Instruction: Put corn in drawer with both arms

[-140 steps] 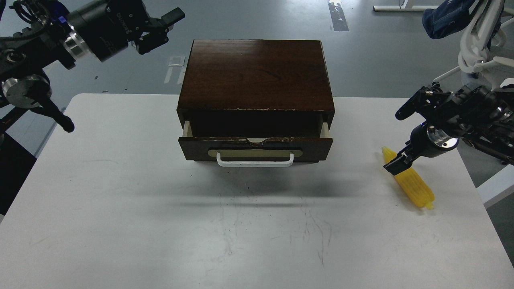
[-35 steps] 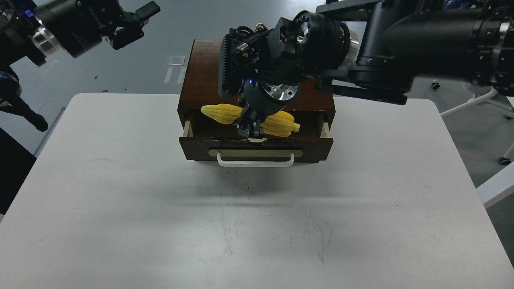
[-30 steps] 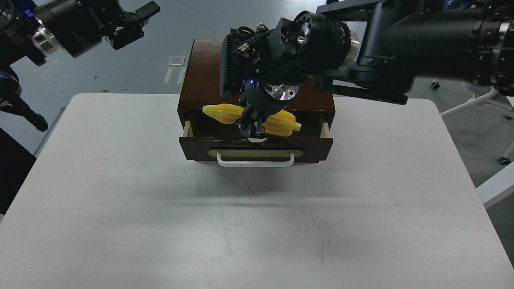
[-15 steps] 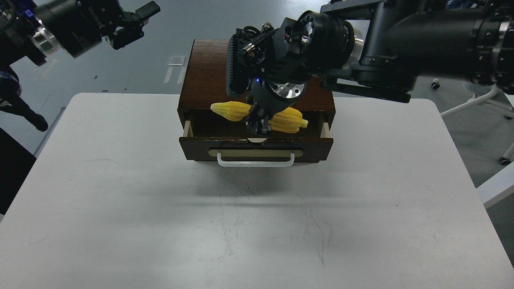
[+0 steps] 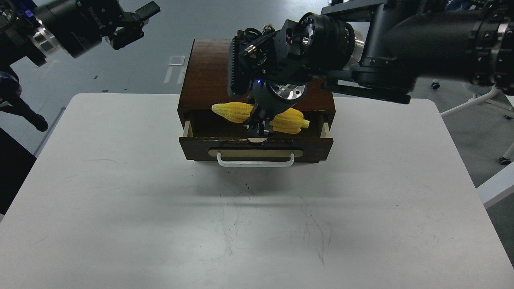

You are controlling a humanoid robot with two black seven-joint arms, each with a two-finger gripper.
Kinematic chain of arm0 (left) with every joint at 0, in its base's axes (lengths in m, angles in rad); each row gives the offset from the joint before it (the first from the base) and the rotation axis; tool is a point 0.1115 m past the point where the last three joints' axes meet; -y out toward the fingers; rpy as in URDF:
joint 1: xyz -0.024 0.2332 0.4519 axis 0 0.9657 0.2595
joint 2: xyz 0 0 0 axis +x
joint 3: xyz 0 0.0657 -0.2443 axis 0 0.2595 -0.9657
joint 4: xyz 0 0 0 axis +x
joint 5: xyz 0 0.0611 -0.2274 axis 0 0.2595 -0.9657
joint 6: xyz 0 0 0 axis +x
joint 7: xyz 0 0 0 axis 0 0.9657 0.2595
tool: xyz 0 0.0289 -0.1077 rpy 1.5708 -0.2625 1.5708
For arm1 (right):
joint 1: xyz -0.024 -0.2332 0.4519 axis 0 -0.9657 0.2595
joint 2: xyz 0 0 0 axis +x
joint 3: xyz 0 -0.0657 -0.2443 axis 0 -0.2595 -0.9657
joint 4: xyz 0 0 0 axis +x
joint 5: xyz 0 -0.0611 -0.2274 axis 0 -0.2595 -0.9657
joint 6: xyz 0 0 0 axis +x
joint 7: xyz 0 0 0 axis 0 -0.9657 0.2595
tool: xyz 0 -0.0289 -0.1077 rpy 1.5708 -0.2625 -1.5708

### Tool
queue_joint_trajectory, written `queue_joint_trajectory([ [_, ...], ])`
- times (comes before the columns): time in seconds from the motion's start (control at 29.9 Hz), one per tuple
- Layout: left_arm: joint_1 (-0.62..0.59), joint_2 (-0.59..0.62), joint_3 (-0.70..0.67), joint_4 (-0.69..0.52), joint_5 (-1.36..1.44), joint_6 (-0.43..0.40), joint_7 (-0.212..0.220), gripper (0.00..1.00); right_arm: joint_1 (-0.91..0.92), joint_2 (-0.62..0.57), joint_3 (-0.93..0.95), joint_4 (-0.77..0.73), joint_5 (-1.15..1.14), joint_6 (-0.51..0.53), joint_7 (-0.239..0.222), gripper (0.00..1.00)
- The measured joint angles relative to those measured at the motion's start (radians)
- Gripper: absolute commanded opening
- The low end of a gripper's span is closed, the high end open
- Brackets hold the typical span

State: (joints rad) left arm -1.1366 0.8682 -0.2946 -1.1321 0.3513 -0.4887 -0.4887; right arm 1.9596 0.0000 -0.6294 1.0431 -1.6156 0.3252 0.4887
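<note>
The dark brown wooden drawer (image 5: pixel 255 144) of the box-like cabinet (image 5: pixel 209 76) is pulled partly open, its white bar handle (image 5: pixel 255 161) facing me. My right gripper (image 5: pixel 259 129) reaches in from the upper right and is shut on the yellow corn (image 5: pixel 235 112). The cob lies crosswise over the open drawer, its tapered tip to the left and its thick end (image 5: pixel 295 121) to the right. My left gripper (image 5: pixel 132 24) hangs in the air at the upper left, far from the cabinet, its fingers apart and empty.
The cabinet stands at the back middle of a white table (image 5: pixel 120 200) with scuff marks. The right arm's thick links (image 5: pixel 421 36) cross above the cabinet's right side. Grey floor lies beyond the table, with chair legs (image 5: pixel 482 100) at the right.
Since the earliest frame the right gripper took the corn from the table's right side to over the open drawer. In the last second it shifted slightly right. The left arm stayed still.
</note>
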Motion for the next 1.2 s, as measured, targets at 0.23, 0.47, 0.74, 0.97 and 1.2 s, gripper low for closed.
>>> queue_joint_trajectory([
  [0.23, 0.000, 0.002, 0.000, 0.000, 0.000, 0.000, 0.000, 0.99, -0.003, 0.000, 0.003, 0.000, 0.003, 0.000, 0.000, 0.71],
  [0.47, 0.000, 0.007, 0.000, 0.000, 0.000, 0.000, 0.000, 0.99, 0.002, 0.000, 0.023, 0.000, 0.010, 0.000, 0.000, 0.99],
  [0.74, 0.002, 0.008, 0.000, 0.000, 0.000, 0.000, 0.000, 0.99, 0.006, -0.125, 0.125, -0.004, 0.277, 0.010, 0.000, 1.00],
  [0.97, 0.016, 0.005, 0.000, 0.000, -0.003, 0.000, 0.000, 0.99, -0.115, -0.344, 0.183, -0.026, 0.764, -0.001, 0.000, 1.00],
  [1.2, 0.055, -0.012, -0.002, 0.001, -0.011, 0.000, 0.000, 0.99, -0.458, -0.537, 0.455, -0.040, 1.026, -0.006, 0.000, 1.00],
])
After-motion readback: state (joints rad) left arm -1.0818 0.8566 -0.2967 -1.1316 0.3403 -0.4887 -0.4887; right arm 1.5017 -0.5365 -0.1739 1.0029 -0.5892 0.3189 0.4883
